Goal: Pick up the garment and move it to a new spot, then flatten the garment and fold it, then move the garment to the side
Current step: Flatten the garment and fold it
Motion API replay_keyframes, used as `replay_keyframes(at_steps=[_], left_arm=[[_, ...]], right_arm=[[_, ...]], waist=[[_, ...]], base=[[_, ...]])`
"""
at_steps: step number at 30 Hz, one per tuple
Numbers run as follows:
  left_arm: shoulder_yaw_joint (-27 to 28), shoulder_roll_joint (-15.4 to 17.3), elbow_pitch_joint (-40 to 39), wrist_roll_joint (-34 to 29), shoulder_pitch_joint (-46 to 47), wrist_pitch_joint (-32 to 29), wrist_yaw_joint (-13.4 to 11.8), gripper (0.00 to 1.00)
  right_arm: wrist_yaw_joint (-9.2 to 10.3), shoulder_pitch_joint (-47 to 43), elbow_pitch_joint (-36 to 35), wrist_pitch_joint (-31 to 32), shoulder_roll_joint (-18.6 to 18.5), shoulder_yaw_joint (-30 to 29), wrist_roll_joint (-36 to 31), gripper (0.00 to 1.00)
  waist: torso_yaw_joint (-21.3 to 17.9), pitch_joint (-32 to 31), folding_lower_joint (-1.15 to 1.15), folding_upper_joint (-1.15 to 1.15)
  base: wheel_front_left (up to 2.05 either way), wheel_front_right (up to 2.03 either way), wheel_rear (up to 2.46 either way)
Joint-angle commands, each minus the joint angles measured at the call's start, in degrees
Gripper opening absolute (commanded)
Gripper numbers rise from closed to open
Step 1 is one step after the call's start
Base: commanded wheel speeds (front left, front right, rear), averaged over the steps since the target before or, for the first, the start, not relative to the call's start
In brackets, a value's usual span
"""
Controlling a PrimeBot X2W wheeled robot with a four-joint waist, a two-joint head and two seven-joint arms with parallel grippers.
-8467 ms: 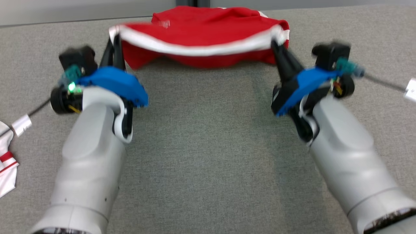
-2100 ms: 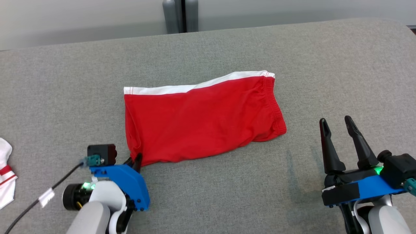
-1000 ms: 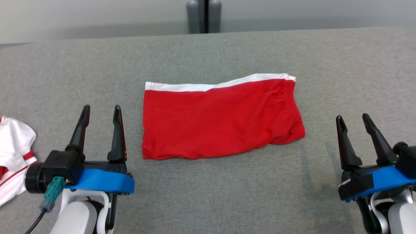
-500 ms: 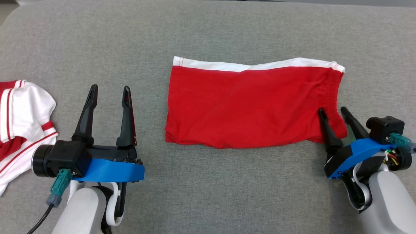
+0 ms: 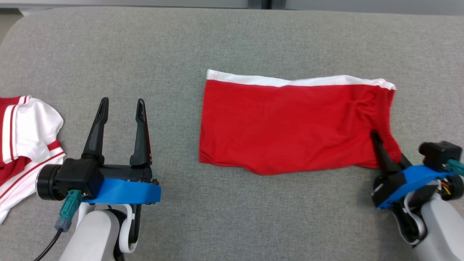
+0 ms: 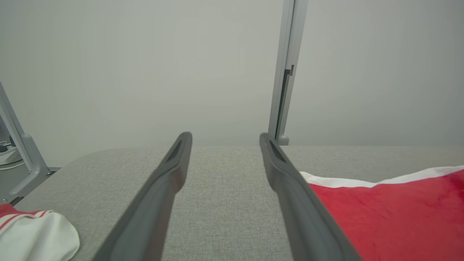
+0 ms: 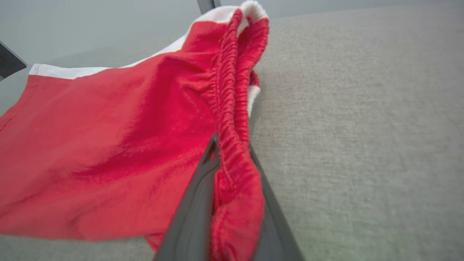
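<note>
The garment (image 5: pixel 290 123) is a pair of red shorts with a white stripe, folded flat on the grey surface. My right gripper (image 5: pixel 386 148) is shut on its elastic waistband at the near right corner; in the right wrist view the gathered red waistband (image 7: pixel 235 174) is pinched between the two fingers, and the cloth (image 7: pixel 108 145) lifts slightly there. My left gripper (image 5: pixel 121 105) is open, resting to the left of the garment, apart from it. In the left wrist view the open left gripper (image 6: pixel 224 139) has grey surface between its fingers, and the garment (image 6: pixel 391 214) lies to its right.
A white and red garment (image 5: pixel 21 145) lies crumpled at the far left edge, also seen as a white cloth (image 6: pixel 32 235) in the left wrist view. The grey padded surface (image 5: pixel 232 43) ends at a rounded far edge, with a metal post (image 6: pixel 286 72) behind it.
My right gripper has closed on the garment's waistband at the near right corner. The red shorts sit a little further right. The left gripper stays open.
</note>
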State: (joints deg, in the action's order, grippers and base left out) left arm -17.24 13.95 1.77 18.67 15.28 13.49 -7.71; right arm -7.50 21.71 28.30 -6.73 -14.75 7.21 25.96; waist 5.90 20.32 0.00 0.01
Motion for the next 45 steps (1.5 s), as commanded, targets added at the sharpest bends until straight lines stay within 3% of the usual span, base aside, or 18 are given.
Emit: replay_keyframes(at_steps=[1,9,19,24,32,33,34,37,45], left_arm=[[0.2,0.2,0.0,0.2,-0.7,0.2,-0.4,1.00],[-0.1,0.7,-0.9,0.0,-2.0,-0.7,-1.3,1.00],[-1.1,0.6,-1.0,-0.3,-1.2,-1.8,-1.8,1.00],[-1.9,-0.2,-0.6,-0.3,0.0,-1.6,-1.7,1.00],[-2.9,-1.3,1.1,-0.1,1.3,-0.6,-1.4,1.00],[-2.9,-1.4,1.3,0.0,1.3,-0.6,-1.4,1.00],[-2.9,-1.5,1.5,0.0,1.4,-0.4,-1.4,1.00],[-2.9,-1.7,1.9,0.1,1.4,-0.1,-1.6,1.00],[-2.8,-1.9,2.9,0.2,1.5,0.3,-1.9,1.00]], right_arm=[[0.00,-1.1,-0.5,-0.7,-1.0,-0.2,0.5,0.00],[0.00,-3.6,-6.0,0.7,-5.2,-1.2,3.2,0.00],[-0.01,1.8,-17.4,17.0,-0.3,4.8,16.8,0.00],[-0.02,5.7,-14.9,20.6,5.0,9.4,19.0,0.00],[-0.02,11.0,-5.6,16.8,9.1,15.8,17.5,0.00],[-0.01,11.4,-4.6,16.0,9.5,16.6,17.7,0.03],[-0.01,11.7,-3.7,15.3,9.6,17.3,17.9,0.13],[-0.01,12.9,-1.5,11.8,9.4,19.8,16.0,1.00],[-0.01,13.6,-1.2,-1.0,8.2,25.0,12.1,1.00]], waist=[[-0.4,-0.5,0.00,-0.01],[-2.0,-2.5,0.00,-0.01],[-1.6,-2.9,0.00,-0.01],[0.7,-1.6,0.00,-0.01],[3.6,-0.4,0.00,-0.01],[3.7,-0.3,0.00,-0.01],[3.8,-0.3,0.00,-0.01],[3.9,-0.3,0.00,-0.01],[2.7,-1.0,0.00,-0.01]], base=[[0.00,0.00,0.00],[0.00,0.00,0.00],[0.00,0.00,0.00],[0.00,0.00,0.00],[0.00,0.00,0.00],[0.00,0.00,0.00],[0.00,0.00,0.00],[0.00,0.00,0.00],[0.00,0.00,0.00]])
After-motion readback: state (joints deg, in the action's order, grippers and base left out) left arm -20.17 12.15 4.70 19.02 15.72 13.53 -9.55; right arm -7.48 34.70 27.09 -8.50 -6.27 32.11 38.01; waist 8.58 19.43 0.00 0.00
